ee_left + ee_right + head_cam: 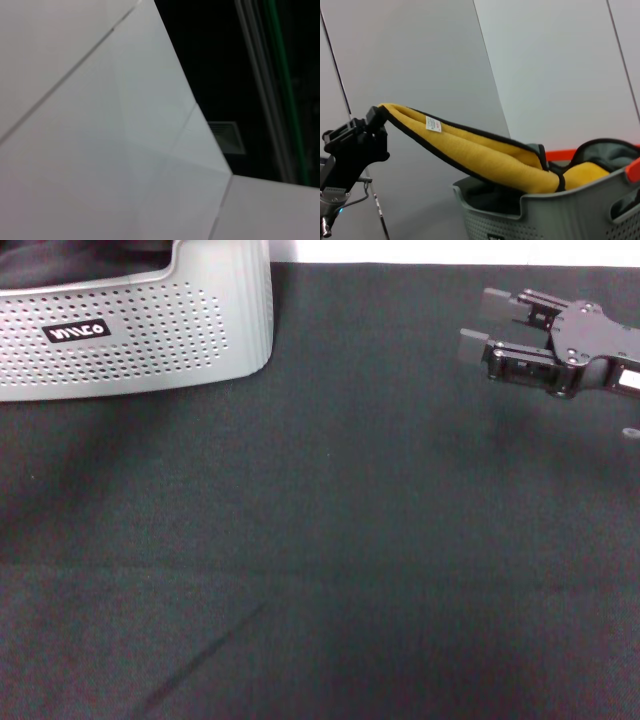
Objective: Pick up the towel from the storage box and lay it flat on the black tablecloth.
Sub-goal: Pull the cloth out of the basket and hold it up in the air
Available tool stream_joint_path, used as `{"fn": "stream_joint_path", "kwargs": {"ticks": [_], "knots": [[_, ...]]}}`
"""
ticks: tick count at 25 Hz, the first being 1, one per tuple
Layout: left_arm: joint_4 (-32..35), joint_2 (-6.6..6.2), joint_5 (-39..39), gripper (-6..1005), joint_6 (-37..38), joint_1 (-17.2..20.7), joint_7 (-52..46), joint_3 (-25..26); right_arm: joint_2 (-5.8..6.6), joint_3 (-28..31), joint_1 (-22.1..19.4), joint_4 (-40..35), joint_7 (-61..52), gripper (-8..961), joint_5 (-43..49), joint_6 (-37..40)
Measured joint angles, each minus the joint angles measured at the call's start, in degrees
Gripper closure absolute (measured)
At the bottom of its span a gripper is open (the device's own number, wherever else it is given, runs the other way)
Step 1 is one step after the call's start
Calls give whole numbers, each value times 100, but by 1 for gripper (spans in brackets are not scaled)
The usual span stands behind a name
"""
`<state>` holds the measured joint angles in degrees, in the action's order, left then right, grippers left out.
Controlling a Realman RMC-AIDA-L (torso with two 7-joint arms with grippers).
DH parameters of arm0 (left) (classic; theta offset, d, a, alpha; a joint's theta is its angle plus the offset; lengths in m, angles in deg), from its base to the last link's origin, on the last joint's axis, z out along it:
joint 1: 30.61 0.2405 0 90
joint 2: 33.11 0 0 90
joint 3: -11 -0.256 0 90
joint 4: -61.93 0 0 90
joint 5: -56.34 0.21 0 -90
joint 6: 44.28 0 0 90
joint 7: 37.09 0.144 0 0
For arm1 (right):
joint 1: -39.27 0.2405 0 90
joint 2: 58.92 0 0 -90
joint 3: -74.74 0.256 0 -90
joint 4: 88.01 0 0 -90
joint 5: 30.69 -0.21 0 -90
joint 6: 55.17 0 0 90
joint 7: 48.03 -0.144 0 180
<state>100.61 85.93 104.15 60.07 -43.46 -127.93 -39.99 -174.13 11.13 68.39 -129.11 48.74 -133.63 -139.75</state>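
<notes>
In the right wrist view the left gripper (372, 120) is clamped on a corner of the towel (485, 155), stretching it up out of the storage box (560, 215). Right gripper (483, 328) hovers upper right in the head view over the black tablecloth (330, 540), fingers apart, holding nothing

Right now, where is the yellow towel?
In the right wrist view, the towel is partly inside the storage box, with one corner pulled up and out by the left pincer. The head view doesn't show it.
</notes>
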Motion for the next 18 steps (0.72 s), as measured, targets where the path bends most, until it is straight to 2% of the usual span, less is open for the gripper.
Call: {"fn": "stream_joint_path", "kwargs": {"ticks": [4,11,18], "knots": [[180,-1,94,952,98,-54,-711,-32,20,-29,40,31,-168,160,30,-59],[1070,-11,77,952,348,0,-1602,-245,10,1,-48,31,-167,160,36,-241],[1603,-11,-28,953,492,86,-2132,-244,8,12,-74,32,-126,160,38,-250]]}}
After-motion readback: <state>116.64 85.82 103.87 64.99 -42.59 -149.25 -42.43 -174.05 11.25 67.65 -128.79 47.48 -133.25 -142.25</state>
